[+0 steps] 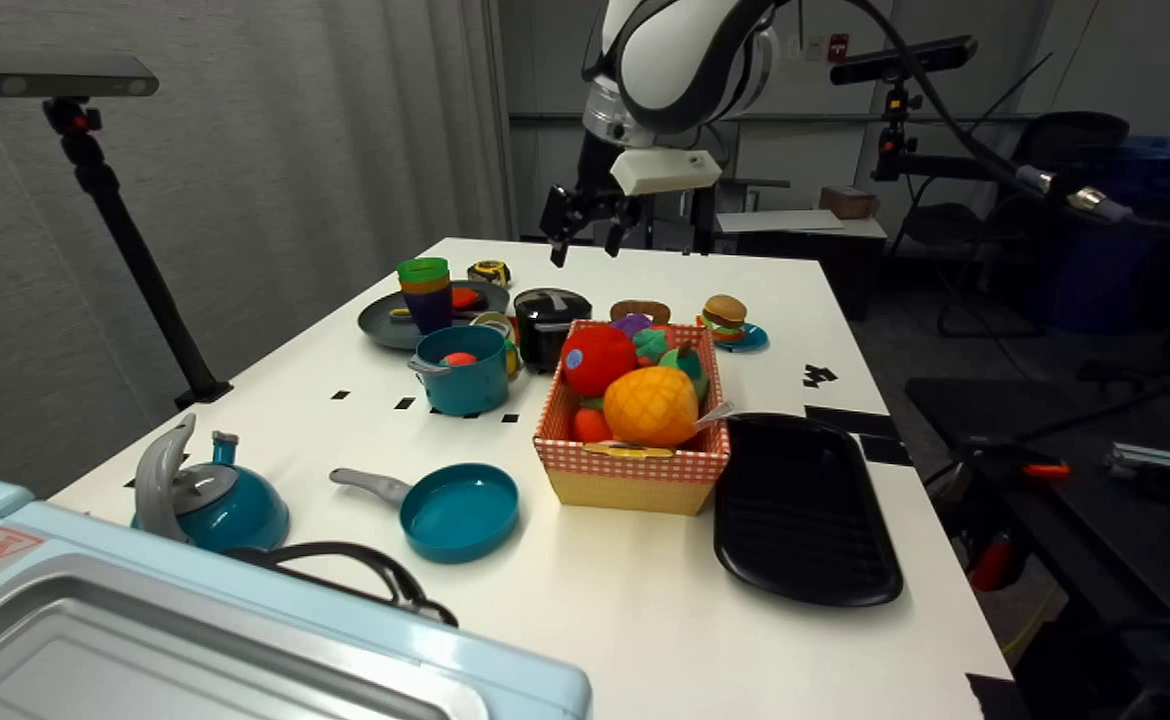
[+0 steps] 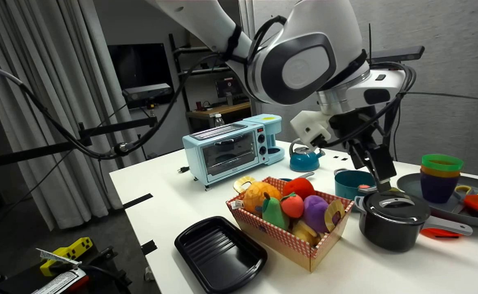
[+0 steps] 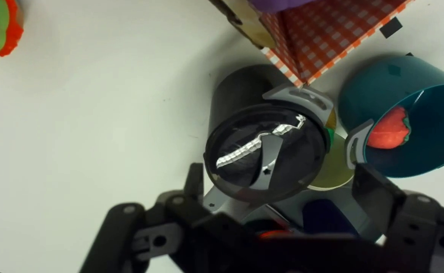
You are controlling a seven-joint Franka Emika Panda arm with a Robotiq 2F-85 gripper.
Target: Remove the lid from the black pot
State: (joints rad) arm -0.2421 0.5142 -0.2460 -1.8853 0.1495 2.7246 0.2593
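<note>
The glossy, grey-handled dark lid was seated on the black saucepan, flanked by the red-checked basket and teal pot; bare white tabletop was shown at wrist-view left. Above, the gripper was spread wide, empty.

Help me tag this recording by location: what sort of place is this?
Most likely a robotics lab rather than a home kitchen: a robot arm reaches over a white table, a mounted camera stands at the table's side, and the fruit looks like toys.
</note>
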